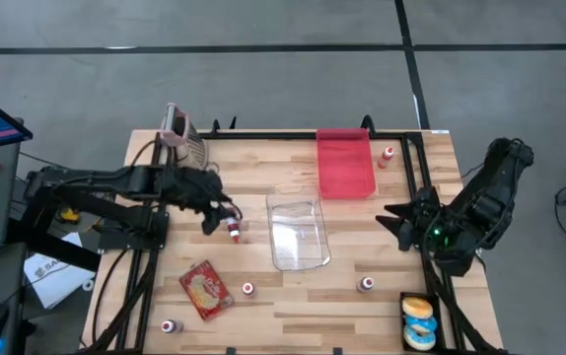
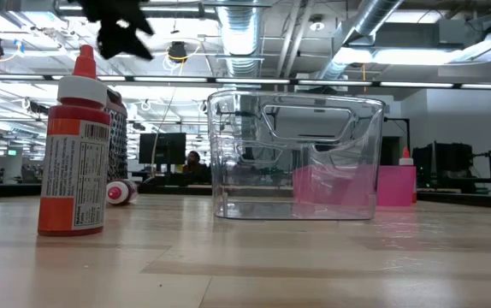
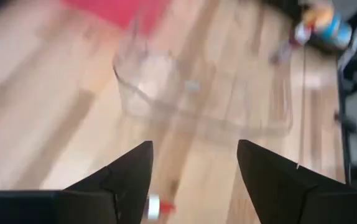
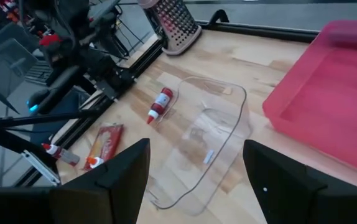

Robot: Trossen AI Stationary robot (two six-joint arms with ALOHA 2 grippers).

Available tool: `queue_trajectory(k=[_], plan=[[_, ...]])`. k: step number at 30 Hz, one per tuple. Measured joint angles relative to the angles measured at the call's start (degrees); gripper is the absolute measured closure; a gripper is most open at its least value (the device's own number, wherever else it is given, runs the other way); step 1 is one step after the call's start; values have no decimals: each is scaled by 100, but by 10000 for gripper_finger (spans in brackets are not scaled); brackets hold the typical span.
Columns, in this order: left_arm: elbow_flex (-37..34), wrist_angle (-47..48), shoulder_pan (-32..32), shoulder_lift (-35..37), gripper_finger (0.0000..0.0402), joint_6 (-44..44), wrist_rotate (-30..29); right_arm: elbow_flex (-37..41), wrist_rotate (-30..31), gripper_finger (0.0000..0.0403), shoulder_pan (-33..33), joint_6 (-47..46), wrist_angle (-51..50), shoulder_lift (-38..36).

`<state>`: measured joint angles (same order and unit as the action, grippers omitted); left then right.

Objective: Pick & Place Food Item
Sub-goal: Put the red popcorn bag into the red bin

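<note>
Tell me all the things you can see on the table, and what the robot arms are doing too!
clear plastic bin: one, see-through, middle of the table.
pink tray: one, pink, far edge, beyond the clear bin.
small bottles: five, white with red caps; one lying beside the left gripper, others scattered around the table.
snack packet: one, red, near left part of the table.
grater: one, metal with a pink handle, far left corner.
doughnuts: three, yellow and blue, near right corner.
left gripper: open, above the lying bottle.
right gripper: open, waiting at the right edge.
</note>
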<state>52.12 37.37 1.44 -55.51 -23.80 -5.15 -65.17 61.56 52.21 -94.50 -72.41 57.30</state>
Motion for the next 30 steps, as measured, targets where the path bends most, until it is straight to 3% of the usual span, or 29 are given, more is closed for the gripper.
queue_trajectory(k=[8, 11, 14, 17, 21, 26, 30], plan=[[12, 602, 1365, -145, 180, 8, 872, 2, -17, 153, -70, 0, 181, 2], [0, 1384, 1679, -272, 175, -864, 1263, 2, -15, 153, -70, 0, 179, 1], [-303, 1911, 1616, -262, 169, -2038, 2034, 2, -11, 153, -68, 2, 174, 0], [-779, 1731, 1577, 5, 164, -2984, 2393, 4, -9, 153, -68, 40, 166, 0], [-1555, 950, 1498, 472, 158, -3502, 2473, 4, 0, 153, -68, 120, 128, 0], [-2502, -144, 1194, 763, 156, -3691, 2430, 4, 2, 153, -68, 151, 130, -2], [-2897, -275, 907, 722, 161, -3463, 2186, 4, 0, 153, -68, 151, 236, -1]])
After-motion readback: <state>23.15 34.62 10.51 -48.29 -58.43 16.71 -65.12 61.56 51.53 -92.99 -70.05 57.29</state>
